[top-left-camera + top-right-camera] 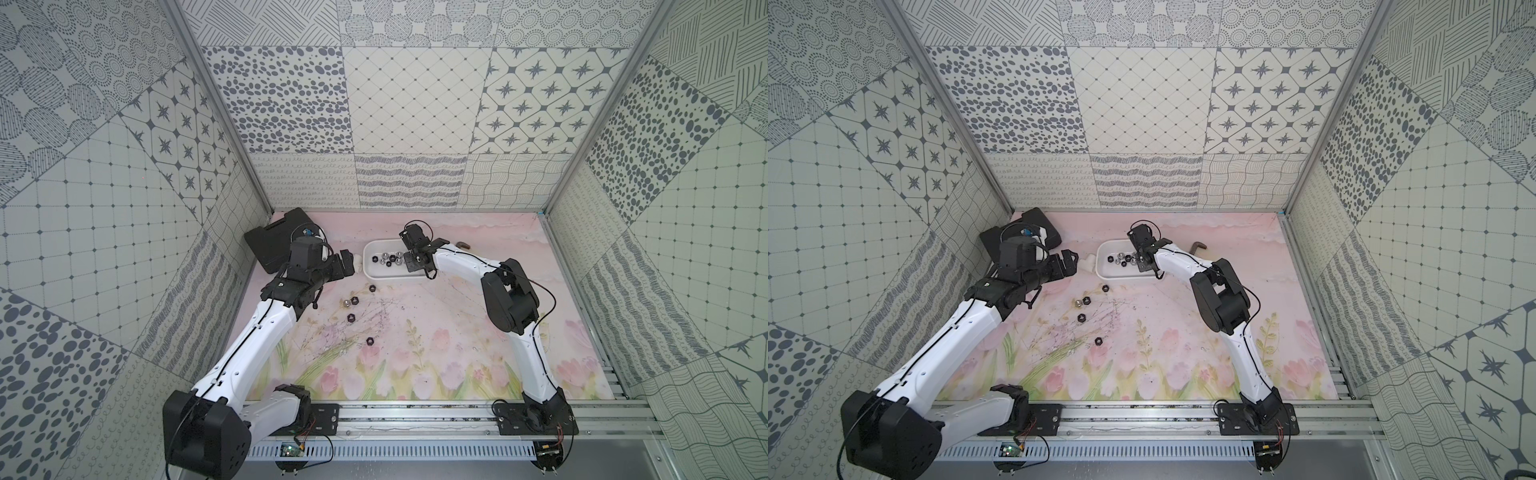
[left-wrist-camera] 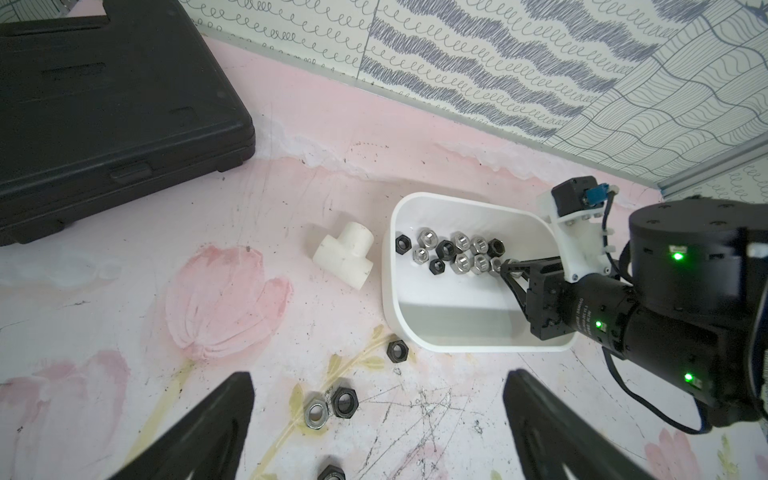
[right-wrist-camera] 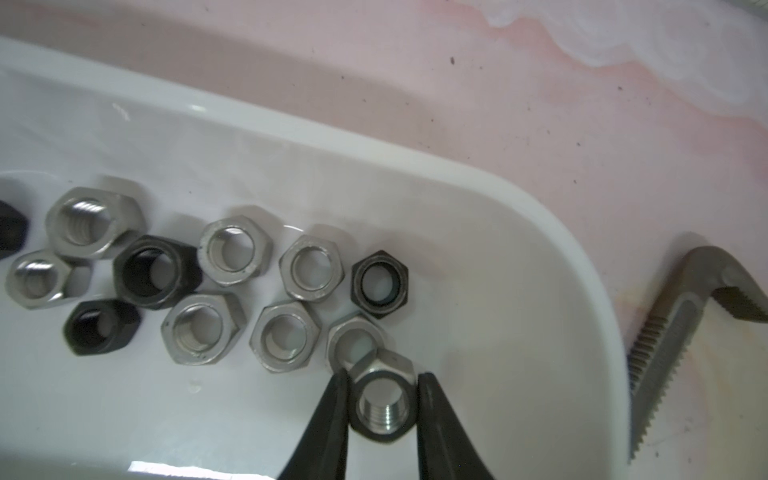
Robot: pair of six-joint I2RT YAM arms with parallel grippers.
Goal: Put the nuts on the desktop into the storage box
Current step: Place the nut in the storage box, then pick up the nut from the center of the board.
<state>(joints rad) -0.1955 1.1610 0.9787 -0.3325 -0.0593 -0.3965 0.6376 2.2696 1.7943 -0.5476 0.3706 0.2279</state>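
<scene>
The right hand (image 3: pixel 382 376) pinches a silver nut (image 3: pixel 384 409) between its two fingertips. The jaws are drawn nearly together on the nut's flats, and its threaded bore faces the wrist camera. The held nut sits inside the storage box (image 3: pixel 540 216), right at the edge of the pile of nuts (image 3: pixel 309 268) on the box's floor. It overlaps the nearest silver one in view; whether they touch I cannot tell.

In both top views the right arm bends at the elbow and reaches over the box's end nearer the L-shaped metal piece (image 3: pixel 681 332), its hand slanting down into the box.

The left hand (image 2: pixel 380 374) is spread wide and holds nothing. It hovers above the desk (image 1: pixel 457 324), pointed toward the box, with the white T-fitting (image 2: pixel 345 257) ahead of it. Five loose nuts (image 1: pixel 354 300) lie on the desk outside the box, one black one just beside its rim. A black case (image 2: pixel 104 124) lies by the back wall.
</scene>
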